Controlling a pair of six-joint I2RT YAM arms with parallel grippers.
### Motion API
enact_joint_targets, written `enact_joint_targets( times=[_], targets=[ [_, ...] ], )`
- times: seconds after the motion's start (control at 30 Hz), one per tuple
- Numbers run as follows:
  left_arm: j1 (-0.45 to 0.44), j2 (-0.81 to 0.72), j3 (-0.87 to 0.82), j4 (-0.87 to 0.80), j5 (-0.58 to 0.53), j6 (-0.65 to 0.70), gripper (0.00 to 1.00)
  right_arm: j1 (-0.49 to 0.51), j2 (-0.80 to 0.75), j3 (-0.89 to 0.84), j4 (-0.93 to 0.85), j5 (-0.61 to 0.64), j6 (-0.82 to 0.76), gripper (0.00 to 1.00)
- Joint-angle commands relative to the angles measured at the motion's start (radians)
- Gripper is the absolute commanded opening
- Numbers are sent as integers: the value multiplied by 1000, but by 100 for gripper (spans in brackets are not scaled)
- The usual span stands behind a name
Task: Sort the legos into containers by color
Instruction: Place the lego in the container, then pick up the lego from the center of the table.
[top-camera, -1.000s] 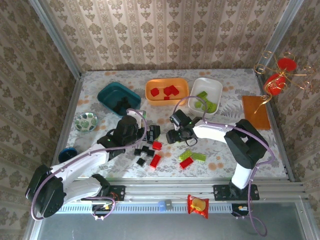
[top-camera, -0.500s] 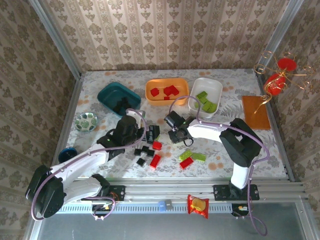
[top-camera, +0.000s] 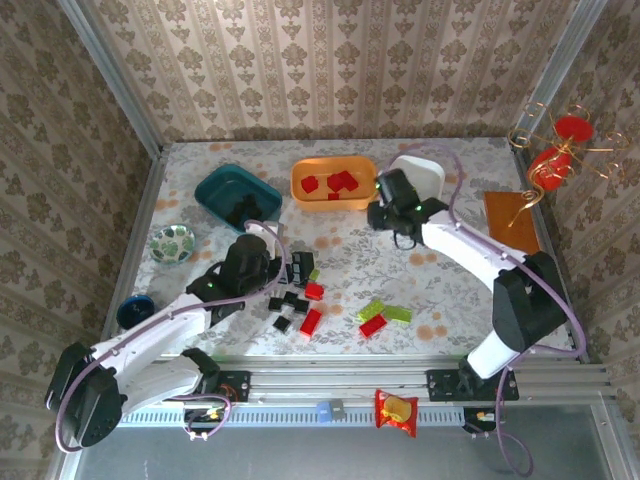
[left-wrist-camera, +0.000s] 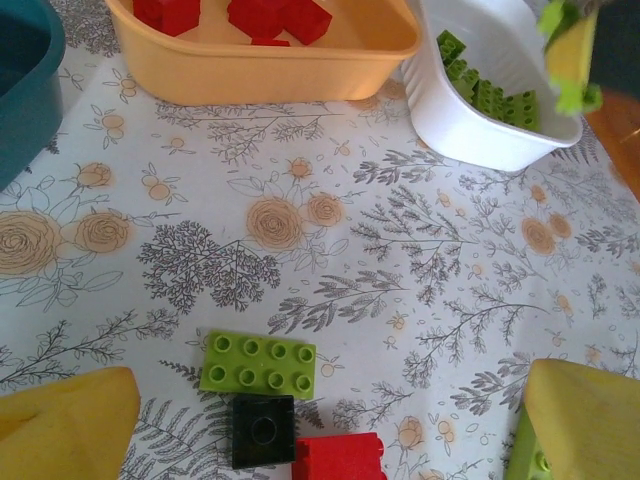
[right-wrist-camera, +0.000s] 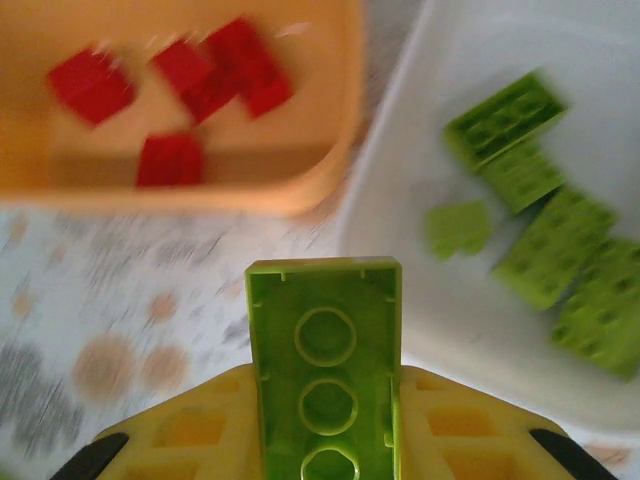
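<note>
Right arm has swung from the table's middle to the far trays, carrying a lime brick.
Nearest, the left gripper (left-wrist-camera: 320, 415) hangs with fingers spread wide over loose legos: a studded green oblong (left-wrist-camera: 257, 363), a black square (left-wrist-camera: 263, 430). Farther out, the right gripper (right-wrist-camera: 325, 430) pinches a glossy lime brick (right-wrist-camera: 325, 330), hollow underside showing, long axis toward 12 o'clock. From its fingers the smooth white tray (right-wrist-camera: 470, 330), already holding green bricks, lies at 2 o'clock and the orange tray (right-wrist-camera: 200, 195) of red ones at 10 o'clock. The drop likely needs a shift toward 2 o'clock.
</note>
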Motion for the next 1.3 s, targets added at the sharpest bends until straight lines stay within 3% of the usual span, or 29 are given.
enact_joint_targets(
  times=[0.0, 0.17, 0.23, 0.3, 0.4, 0.63, 0.9, 1.27],
  targets=[
    [6, -28, -15, -42, -20, -5, 100, -56, 116, 91, -46, 42, 29, 25],
    [7, -53, -18, -81, -33, -8, 100, -111, 286, 267, -128, 85, 45, 30],
    [6, -63, -23, -92, -36, -11, 100, -122, 328, 320, -148, 98, 49, 42],
    [7, -77, -30, -100, -37, -14, 100, -128, 343, 359, -147, 88, 52, 62],
    [7, -85, -34, -116, -42, -16, 100, -122, 313, 369, -147, 61, 51, 72],
    [3, -36, -4, -193, -44, -3, 100, -39, 155, 239, -112, 44, 31, 76],
    [-73, 213, 110, -288, -91, 45, 95, 62, -27, -53, 1, 28, 78, 77],
    [-70, 441, 201, -204, -110, 86, 84, 79, -97, -155, 21, 44, 88, 77]
  ],
)
